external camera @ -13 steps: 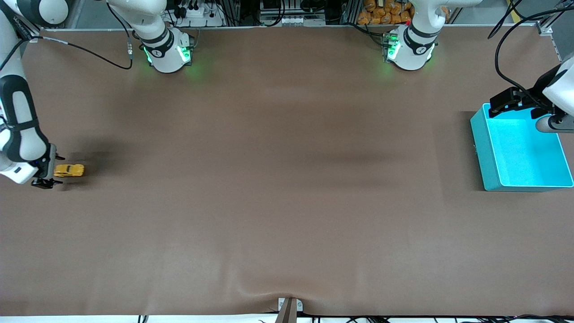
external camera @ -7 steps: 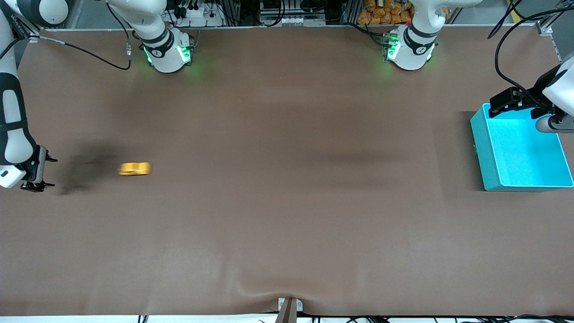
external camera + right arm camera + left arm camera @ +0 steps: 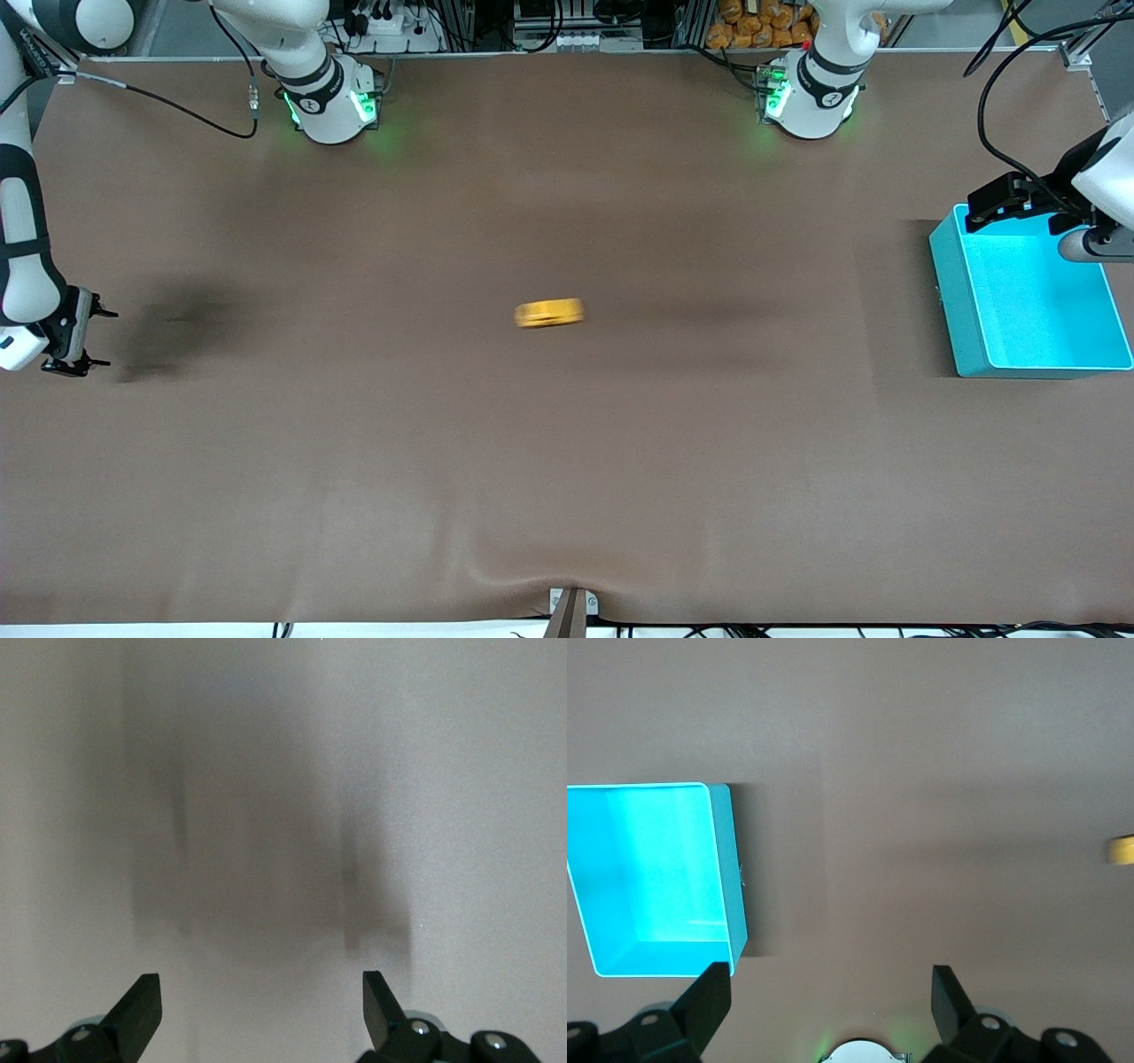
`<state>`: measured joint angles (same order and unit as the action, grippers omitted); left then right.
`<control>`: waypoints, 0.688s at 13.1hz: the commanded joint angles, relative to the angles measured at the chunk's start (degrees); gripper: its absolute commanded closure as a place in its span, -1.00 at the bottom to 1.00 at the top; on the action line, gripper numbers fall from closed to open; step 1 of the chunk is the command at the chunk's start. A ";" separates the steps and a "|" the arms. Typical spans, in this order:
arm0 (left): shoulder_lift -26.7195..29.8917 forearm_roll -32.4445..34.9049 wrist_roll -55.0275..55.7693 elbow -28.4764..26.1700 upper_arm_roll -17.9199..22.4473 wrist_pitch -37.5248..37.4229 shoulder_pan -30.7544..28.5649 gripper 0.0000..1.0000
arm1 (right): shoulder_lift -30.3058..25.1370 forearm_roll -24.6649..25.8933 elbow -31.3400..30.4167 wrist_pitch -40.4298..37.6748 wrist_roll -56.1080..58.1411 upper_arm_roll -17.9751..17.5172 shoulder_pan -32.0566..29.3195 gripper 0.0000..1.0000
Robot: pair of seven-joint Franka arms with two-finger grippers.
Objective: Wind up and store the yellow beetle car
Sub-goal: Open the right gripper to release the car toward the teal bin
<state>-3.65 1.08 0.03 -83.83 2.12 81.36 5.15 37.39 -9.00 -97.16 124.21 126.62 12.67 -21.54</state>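
The yellow beetle car (image 3: 549,313), a tiny rounded toy, runs loose at mid-table, unstored, well apart from the rectangular turquoise plastic bin (image 3: 952,301) under the open left gripper (image 3: 1019,199); the right gripper (image 3: 87,337) waits open.

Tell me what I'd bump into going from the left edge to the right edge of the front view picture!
right hand, open and empty → yellow beetle car, blurred, on the brown table near its middle → turquoise bin, with the left hand open above its rim.
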 commanded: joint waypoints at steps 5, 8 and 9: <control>-0.13 -0.47 0.85 0.33 -0.09 0.29 -0.23 -1.00 | 0.49 -1.54 1.62 -1.69 -0.76 -0.55 -1.84 -1.00; -0.13 -0.55 0.85 0.25 -0.09 0.29 -0.23 -1.00 | 0.49 -1.54 1.62 -2.48 -0.76 -0.55 -1.84 -1.00; -0.13 -0.55 0.85 -0.02 -0.09 0.29 -0.23 -1.00 | 0.49 -1.54 1.62 -2.48 -0.84 -0.46 -1.84 -1.00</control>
<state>-3.65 1.08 0.03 -83.88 2.12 81.36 5.15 37.40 -9.24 -96.85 122.94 126.08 12.85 -22.33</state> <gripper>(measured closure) 0.000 0.000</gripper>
